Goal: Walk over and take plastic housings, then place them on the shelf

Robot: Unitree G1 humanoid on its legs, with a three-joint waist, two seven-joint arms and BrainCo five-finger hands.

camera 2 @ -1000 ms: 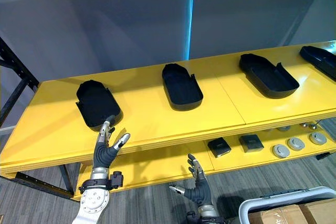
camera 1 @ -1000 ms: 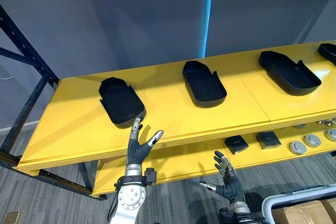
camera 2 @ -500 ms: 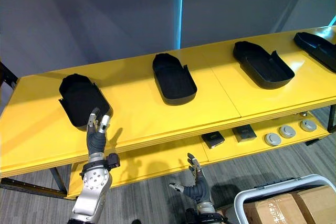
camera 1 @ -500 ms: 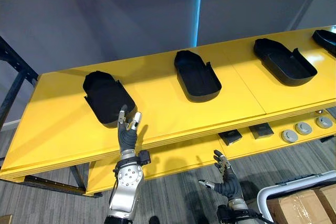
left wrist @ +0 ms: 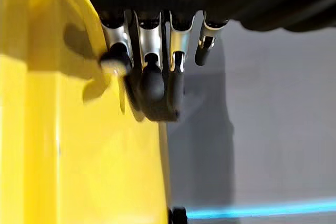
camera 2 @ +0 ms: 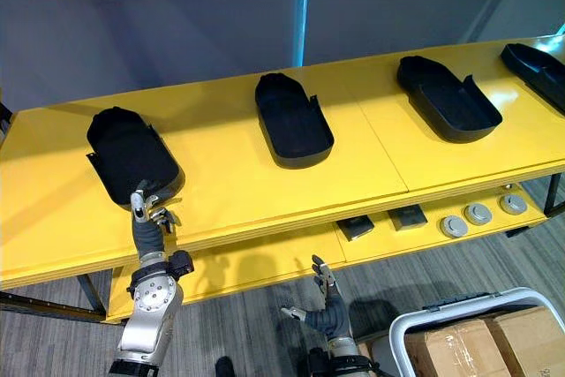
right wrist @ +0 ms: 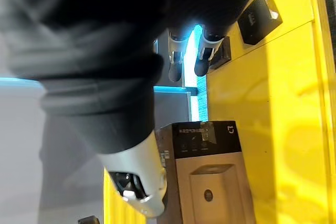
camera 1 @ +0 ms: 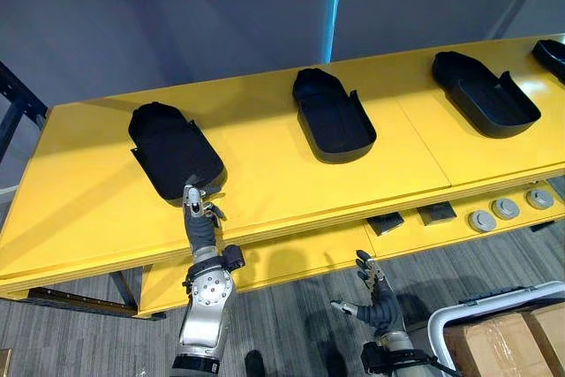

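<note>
In the left eye view, the left hand (camera 1: 199, 216) reaches up at the front edge of the yellow shelf (camera 1: 265, 174), fingers curled on nothing, just beside the nearest plastic housing (camera 1: 172, 149). The right hand (camera 1: 375, 300) hangs low, fingers spread. The left wrist view shows the curled fingers against the shelf.

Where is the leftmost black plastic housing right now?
In the left eye view the leftmost housing lies on the yellow top shelf toward its left end, left of the middle housing; the left hand is at its near edge.
</note>
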